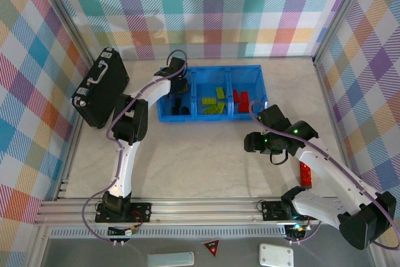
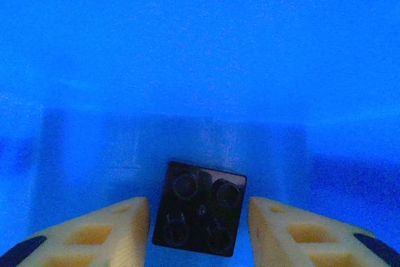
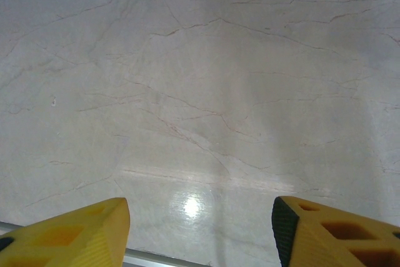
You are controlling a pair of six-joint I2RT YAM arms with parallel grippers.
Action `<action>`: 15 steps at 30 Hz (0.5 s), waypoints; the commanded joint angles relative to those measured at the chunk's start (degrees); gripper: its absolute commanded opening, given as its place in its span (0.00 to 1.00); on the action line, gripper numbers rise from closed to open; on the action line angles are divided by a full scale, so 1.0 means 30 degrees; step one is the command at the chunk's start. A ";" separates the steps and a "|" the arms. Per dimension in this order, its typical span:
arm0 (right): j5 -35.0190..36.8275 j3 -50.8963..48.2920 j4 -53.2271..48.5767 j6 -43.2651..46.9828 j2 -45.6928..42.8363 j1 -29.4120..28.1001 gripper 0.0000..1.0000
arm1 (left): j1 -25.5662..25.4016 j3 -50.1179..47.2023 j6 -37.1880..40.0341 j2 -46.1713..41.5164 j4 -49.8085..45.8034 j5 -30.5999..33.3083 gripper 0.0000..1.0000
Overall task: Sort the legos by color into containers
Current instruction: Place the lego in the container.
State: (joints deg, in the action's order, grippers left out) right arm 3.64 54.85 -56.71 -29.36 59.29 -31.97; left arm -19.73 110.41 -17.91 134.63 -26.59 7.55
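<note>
The translucent blue tray [image 1: 212,69] stands at the back middle of the table. Black legos [image 1: 180,108] lie in its left compartment, lime-green ones [image 1: 215,103] in the middle and red ones [image 1: 240,98] in the right. My left gripper [image 1: 178,89] reaches down into the left compartment. In the left wrist view a black four-stud brick [image 2: 200,207] rests on the blue floor between the fingers [image 2: 119,229], with a small gap on each side. The left gripper [image 2: 200,220] is open around it. My right gripper [image 1: 251,143] [image 3: 200,223] hovers open over bare table in front of the tray.
A black briefcase [image 1: 100,89] with a handle lies at the left, close to the tray's left end. Checked walls enclose the table on three sides. A metal rail [image 1: 206,209] runs along the near edge by the arm bases.
</note>
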 commanded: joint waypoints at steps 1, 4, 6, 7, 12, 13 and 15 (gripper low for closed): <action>0.0505 0.0547 -0.0518 0.0117 -0.0221 -0.0155 0.64 | 0.0189 -0.0058 -0.0245 -0.1735 0.0081 -0.0359 0.45; 0.0802 0.0772 -0.0350 0.0280 -0.0091 -0.0155 0.64 | 0.0159 -0.0210 -0.0352 -0.2477 -0.0087 -0.0602 0.45; 0.1023 0.0890 -0.0128 0.0488 0.0137 -0.0127 0.65 | 0.0087 -0.0357 -0.0357 -0.3039 -0.0427 -0.0728 0.45; 0.1196 0.0992 -0.0017 0.0586 0.0305 -0.0141 0.65 | 0.0030 -0.0435 -0.0330 -0.3314 -0.0591 -0.0712 0.45; 0.2742 0.1432 0.0440 0.1244 0.1220 -0.0024 0.70 | -0.0190 -0.2220 -0.0010 -0.5377 -0.0921 -0.0530 0.45; 0.3079 0.1462 0.0557 0.1340 0.1314 0.0040 0.72 | -0.0192 -0.2619 0.0048 -0.5835 -0.0951 -0.0518 0.46; 0.3844 0.1587 0.0708 0.1693 0.1565 0.0292 0.76 | -0.0192 -0.3602 0.0263 -0.6912 -0.1010 -0.0474 0.46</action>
State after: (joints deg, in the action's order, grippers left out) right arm 10.68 57.87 -55.33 -26.57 63.20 -31.79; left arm -19.84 102.98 -18.35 118.43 -27.51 6.07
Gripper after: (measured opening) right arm 0.747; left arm 0.461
